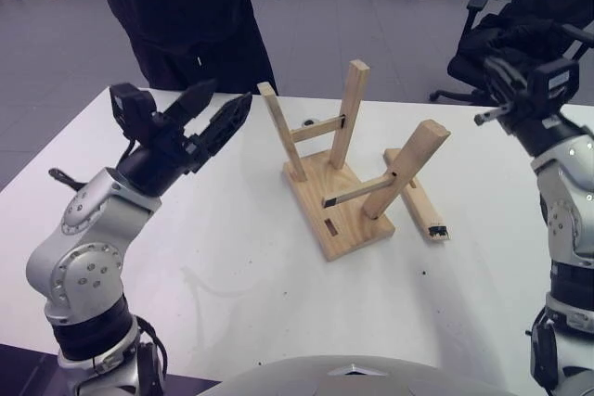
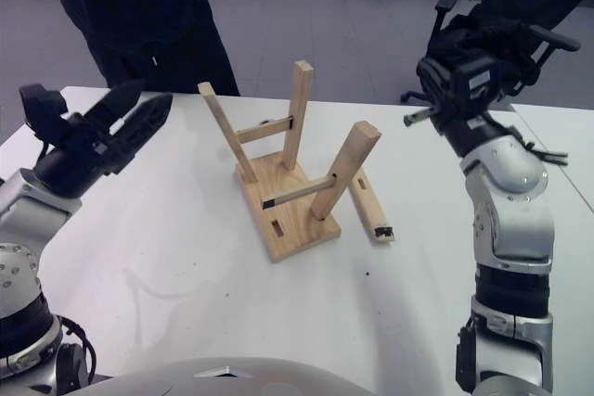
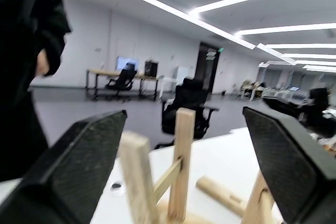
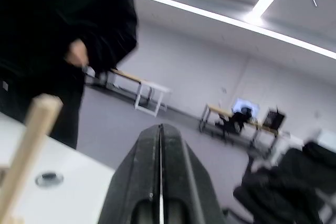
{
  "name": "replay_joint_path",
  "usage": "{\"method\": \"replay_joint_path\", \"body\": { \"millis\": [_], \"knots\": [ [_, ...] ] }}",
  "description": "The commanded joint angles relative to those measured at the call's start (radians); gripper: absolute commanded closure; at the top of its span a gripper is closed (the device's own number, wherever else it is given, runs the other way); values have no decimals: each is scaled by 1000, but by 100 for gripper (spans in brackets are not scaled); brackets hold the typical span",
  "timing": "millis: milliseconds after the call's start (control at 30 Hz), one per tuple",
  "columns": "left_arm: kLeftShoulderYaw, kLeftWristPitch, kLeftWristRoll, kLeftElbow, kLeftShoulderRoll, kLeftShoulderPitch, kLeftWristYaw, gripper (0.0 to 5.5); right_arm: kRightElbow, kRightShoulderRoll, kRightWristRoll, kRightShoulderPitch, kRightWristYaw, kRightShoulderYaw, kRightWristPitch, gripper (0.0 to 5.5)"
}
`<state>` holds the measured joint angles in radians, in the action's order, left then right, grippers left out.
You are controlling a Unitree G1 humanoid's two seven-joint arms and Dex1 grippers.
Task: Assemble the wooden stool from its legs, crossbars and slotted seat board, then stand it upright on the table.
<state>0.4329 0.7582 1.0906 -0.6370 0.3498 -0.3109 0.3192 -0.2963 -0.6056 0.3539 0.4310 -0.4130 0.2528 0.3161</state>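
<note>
Fingers [image 3: 79, 166] of left gripper [image 1: 232, 92] wide apart, empty, aimed out over table's far edge; right gripper [image 4: 160, 129] pinched closed, held high. Board lies slots-up mid-table [image 1: 232, 257], three legs [image 1: 351, 113] seated, fourth leg [image 1: 422, 206] loose just beside. Best to grasp it mid-length and square its end to the empty slot [image 1: 331, 226].

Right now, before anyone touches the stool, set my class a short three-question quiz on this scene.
1. True or false: the seat board lies flat on the table with its fitted legs pointing upward.
2. How many legs stand in the seat board? A two; B three; C four.
3. Which is open: the left end effector or the right end effector?
Key: 1 true; 2 B; 3 left.
</note>
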Motion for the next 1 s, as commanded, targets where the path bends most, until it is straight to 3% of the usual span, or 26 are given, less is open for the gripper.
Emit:
{"method": "replay_joint_path", "body": {
  "millis": [33,233,333,467,667,1000],
  "knots": [
    [-66,-25,37,112,-64,-145,-109,140,-79,16,31,165,-21,-76,35,547],
    [-152,-52,11,182,-109,-170,-160,140,-51,48,57,141,10,-41,74,547],
    [-208,-45,7,208,-132,-211,-166,140,14,9,-14,90,29,-54,119,547],
    [-235,-37,-16,159,-122,-126,-191,140,181,97,40,-159,85,82,230,470],
    [-312,-14,-84,156,-82,-95,-182,140,192,153,97,-338,-2,7,356,345],
    [-340,-11,-108,159,-88,-57,-185,140,120,115,5,-390,58,-111,531,159]
  ]
}}
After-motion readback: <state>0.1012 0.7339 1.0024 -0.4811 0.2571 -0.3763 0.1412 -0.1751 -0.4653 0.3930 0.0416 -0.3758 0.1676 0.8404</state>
